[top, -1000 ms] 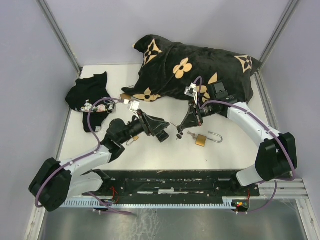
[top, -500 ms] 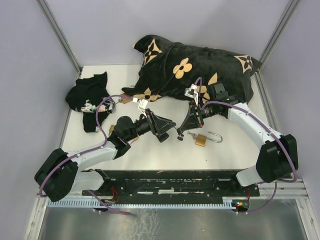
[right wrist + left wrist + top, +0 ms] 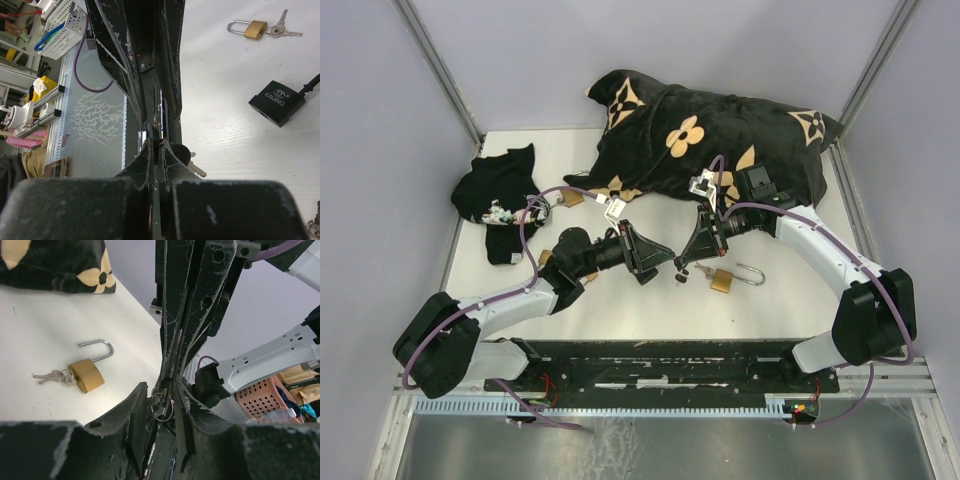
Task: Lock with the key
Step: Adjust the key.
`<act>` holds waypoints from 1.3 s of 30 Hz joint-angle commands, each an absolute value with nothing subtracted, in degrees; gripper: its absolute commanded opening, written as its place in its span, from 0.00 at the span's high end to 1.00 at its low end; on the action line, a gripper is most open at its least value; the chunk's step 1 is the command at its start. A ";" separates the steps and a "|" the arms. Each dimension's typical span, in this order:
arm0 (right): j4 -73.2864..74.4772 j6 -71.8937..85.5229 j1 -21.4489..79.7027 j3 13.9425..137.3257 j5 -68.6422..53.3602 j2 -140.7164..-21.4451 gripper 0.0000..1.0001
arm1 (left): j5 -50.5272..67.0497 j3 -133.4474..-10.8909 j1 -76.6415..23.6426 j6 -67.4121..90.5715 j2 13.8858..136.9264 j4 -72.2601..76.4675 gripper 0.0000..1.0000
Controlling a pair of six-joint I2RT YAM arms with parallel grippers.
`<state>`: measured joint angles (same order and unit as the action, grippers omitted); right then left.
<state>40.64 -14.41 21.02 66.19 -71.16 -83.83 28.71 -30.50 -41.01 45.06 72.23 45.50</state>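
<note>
The padlock (image 3: 721, 280) lies on the table (image 3: 620, 312) midway between the far and near edges, right of centre, with its shackle open. It is just beside the right gripper (image 3: 683, 266), whose jaws are pressed together on a key (image 3: 194, 169). The jaws of the left gripper (image 3: 663, 256) are narrowly apart, straddling the right fingertips — contact cannot be told.

Soft, even light from above fills all three views; shadows on the white tabletop (image 3: 650, 310) are faint and short. The wrist views blur in the near foreground.
</note>
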 commanded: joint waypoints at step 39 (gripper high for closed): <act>-23.93 35.24 20.68 47.88 -69.04 -75.36 0.15 | 20.93 -27.43 -43.68 54.90 69.40 59.33 0.97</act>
<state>-4.58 21.93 20.56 48.49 -69.08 -77.32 23.00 -26.59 -43.38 52.88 69.30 53.58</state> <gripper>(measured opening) 0.875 0.051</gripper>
